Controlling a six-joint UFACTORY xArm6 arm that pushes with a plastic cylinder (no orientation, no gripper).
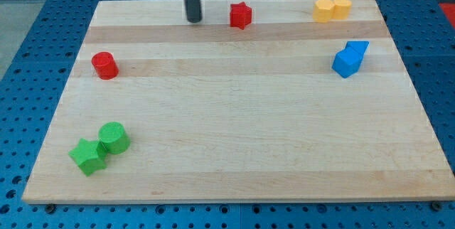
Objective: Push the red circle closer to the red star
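- Green star (88,156) and green cylinder (114,137), touching, sit nearest the view's bottom, off-task.
- Red circle (104,65): left side of desk (234,151); looks light, rigid, likely slides easily; push its left face, slightly low.
- Red star (241,16): top centre, well apart.
- My tip (193,20): just left of star; no pincer fitted, nothing gripped.

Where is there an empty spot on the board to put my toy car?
The whole middle, between the red circle and the blue blocks, and the bottom right corner. It is crowded at the green blocks, and along the top by my tip, red star and yellow blocks.
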